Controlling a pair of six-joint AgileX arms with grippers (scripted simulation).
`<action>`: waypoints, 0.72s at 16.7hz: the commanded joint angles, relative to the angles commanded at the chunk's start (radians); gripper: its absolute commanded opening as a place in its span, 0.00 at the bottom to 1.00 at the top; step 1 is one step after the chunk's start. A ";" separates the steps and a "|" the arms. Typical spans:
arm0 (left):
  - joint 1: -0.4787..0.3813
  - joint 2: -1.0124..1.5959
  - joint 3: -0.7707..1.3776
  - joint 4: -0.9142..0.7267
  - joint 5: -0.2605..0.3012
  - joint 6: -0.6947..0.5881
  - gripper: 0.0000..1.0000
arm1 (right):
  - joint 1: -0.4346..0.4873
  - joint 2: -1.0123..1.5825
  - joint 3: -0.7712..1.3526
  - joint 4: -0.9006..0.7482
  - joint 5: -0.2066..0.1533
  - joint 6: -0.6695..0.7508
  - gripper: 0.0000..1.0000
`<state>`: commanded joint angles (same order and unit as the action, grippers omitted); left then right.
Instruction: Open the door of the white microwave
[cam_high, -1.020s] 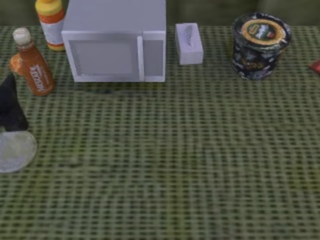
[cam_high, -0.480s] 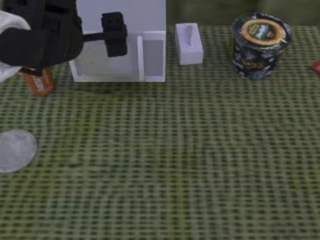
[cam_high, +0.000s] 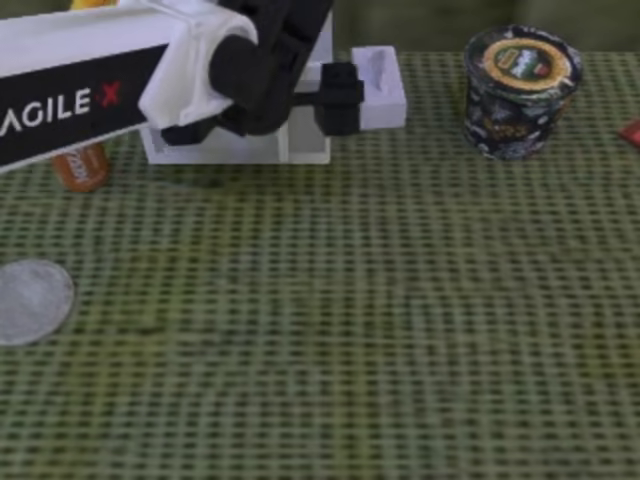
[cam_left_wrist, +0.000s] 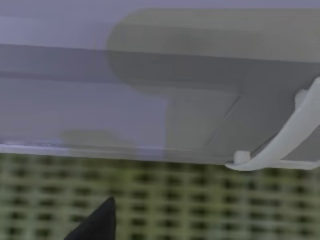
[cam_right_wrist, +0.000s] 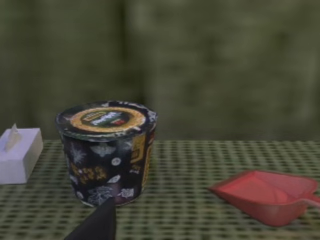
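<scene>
Left gripper (top view): left gripper (cam_high: 340, 97) hangs in front of the white microwave (cam_high: 305, 145), at its handle side, just beside the tissue box (cam_high: 385, 90). The arm covers most of the microwave. Finger gap not readable from above; cannot tell whether wide or narrow.

Task object (top view): microwave sits at the far edge of the table (cam_high: 350, 330), left of centre. Only its lower front strip and right front corner show. The door is hidden under the arm here.

Neighbours of microwave (top view): orange sauce bottle (cam_high: 78, 166) to its left, mostly under the arm; dark printed noodle cup (cam_high: 520, 90) well to its right, past the tissue box; clear round disc (cam_high: 33, 300) on the cloth, nearer the camera and to its left.

Left wrist view: the door (cam_left_wrist: 150, 95) fills the picture, very close, and looks shut. Thin white handle (cam_left_wrist: 285, 142) curves along one edge. One dark fingertip (cam_left_wrist: 97, 225) shows low; nothing is gripped in view.

Right wrist view: right gripper not at work, parked off to the right of the microwave, facing the noodle cup with a red scoop (cam_right_wrist: 267, 195) beside it. One dark fingertip shows; state cannot be told.

Risk (judgement): handle is thin and sits off to one side of the finger. Closing off-centre could miss or slip. A pull not following the hinge arc could drag the light microwave or knock the tissue box.
</scene>
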<state>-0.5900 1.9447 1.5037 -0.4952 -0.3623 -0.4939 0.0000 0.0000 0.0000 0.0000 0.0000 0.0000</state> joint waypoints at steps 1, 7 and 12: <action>-0.003 0.009 0.007 -0.002 -0.002 -0.002 1.00 | 0.000 0.000 0.000 0.000 0.000 0.000 1.00; 0.005 0.024 0.014 0.013 0.004 0.005 1.00 | 0.000 0.000 0.000 0.000 0.000 0.000 1.00; 0.047 0.202 0.085 0.121 0.031 0.042 1.00 | 0.000 0.000 0.000 0.000 0.000 0.000 1.00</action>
<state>-0.5427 2.1467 1.5885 -0.3744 -0.3314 -0.4519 0.0000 0.0000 0.0000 0.0000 0.0000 0.0000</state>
